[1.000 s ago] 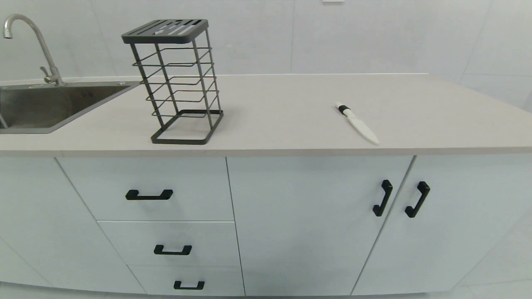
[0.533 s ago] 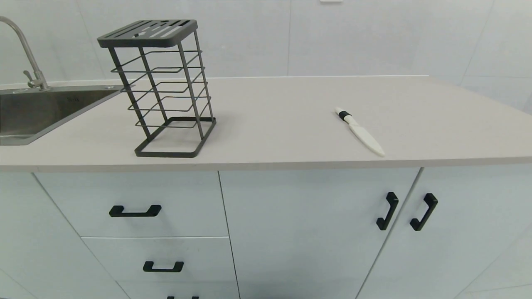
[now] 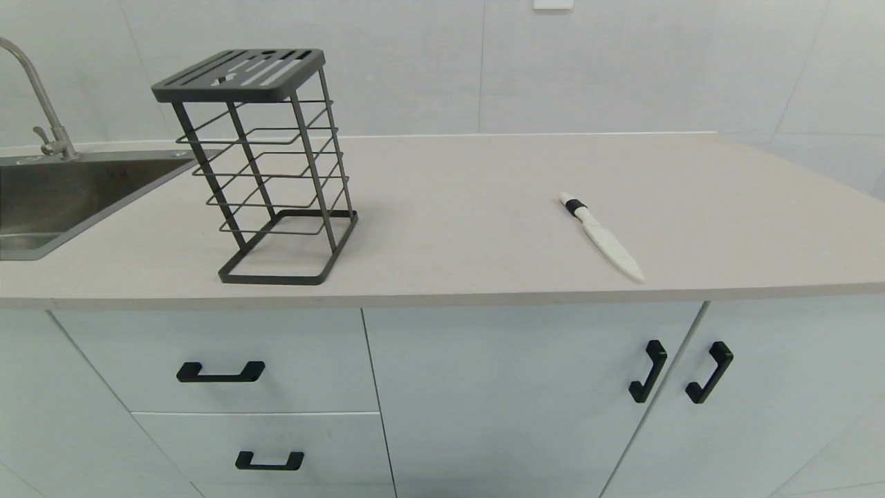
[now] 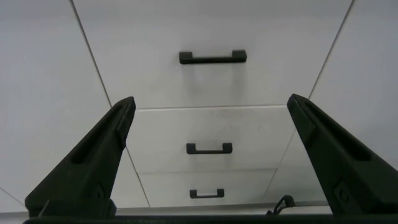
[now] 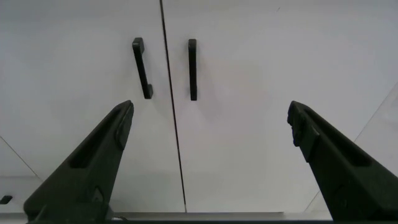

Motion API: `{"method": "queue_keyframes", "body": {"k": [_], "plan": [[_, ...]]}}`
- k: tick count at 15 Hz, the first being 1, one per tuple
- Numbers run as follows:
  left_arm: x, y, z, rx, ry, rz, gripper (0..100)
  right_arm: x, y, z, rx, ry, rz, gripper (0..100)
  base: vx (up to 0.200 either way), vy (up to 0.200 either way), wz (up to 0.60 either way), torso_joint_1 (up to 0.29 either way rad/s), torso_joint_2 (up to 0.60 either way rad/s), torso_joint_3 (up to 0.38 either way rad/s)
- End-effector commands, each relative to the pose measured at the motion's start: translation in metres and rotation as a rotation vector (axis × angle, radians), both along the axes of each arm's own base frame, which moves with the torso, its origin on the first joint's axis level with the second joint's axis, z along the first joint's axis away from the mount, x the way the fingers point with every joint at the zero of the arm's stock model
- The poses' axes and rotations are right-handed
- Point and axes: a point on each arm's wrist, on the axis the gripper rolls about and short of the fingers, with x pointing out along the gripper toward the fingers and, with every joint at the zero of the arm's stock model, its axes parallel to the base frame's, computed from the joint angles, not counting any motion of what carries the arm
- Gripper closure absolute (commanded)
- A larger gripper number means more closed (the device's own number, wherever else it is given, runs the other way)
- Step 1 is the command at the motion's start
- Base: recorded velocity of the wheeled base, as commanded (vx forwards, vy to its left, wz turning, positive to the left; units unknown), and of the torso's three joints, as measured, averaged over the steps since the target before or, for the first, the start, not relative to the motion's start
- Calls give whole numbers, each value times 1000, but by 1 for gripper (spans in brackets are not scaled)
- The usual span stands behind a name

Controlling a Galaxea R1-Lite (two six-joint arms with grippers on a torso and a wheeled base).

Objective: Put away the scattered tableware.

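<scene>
Facing the drawers (image 4: 211, 127), left gripper (image 4: 209, 101): fingers spread wide, nothing between them, high in front of the cabinet.
Right gripper (image 5: 209, 106): likewise spread and empty, facing the doors (image 5: 249, 137) with their two upright pulls.
Counter (image 3: 470, 207): below and beyond both grippers, so both arms must go forward and down for any grasp.
Knife (image 3: 600, 235): flat on the counter above the doors the right gripper faces, so closer to that gripper than to the left one. The tip (image 3: 637, 278) is near the front edge, and the handle (image 3: 572, 205), with its black band, points away.
Handling: it looks light, stiff and smooth, probably ceramic or plastic. If ceramic, it is brittle and would chip if dropped or pried. It is thin and lies flat, so fingers may slide over it.
Hold: take the handle at the band, fingers across its width. The blade is flatter, slicker and edged.
Rack (image 3: 266, 166): upright wire frame farther toward the left gripper's side, above the drawers and well apart from the knife. Its slotted top (image 3: 238, 72) is the likely place for the blade, tip down.
Sink (image 3: 62, 194): beyond the rack, outermost on the left gripper's side.
</scene>
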Motion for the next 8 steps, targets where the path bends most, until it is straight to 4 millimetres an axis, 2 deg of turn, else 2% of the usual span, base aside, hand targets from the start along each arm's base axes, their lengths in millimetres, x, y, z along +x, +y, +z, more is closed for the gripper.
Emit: {"method": "queue_keyframes", "body": {"k": [1,4,6,8], "plan": [[0,0,0,0,1,0,0,0,0,0,0,-2,1,0,0,0,0,222,-432,-198],[0,0,0,0,1,0,0,0,0,0,0,-2,1,0,0,0,0,230,-448,-216],[0,0,0,0,1,0,0,0,0,0,0,-2,1,0,0,0,0,71,-474,-224],[0,0,0,0,1,0,0,0,0,0,0,-2,1,0,0,0,0,229,-486,-224]]}}
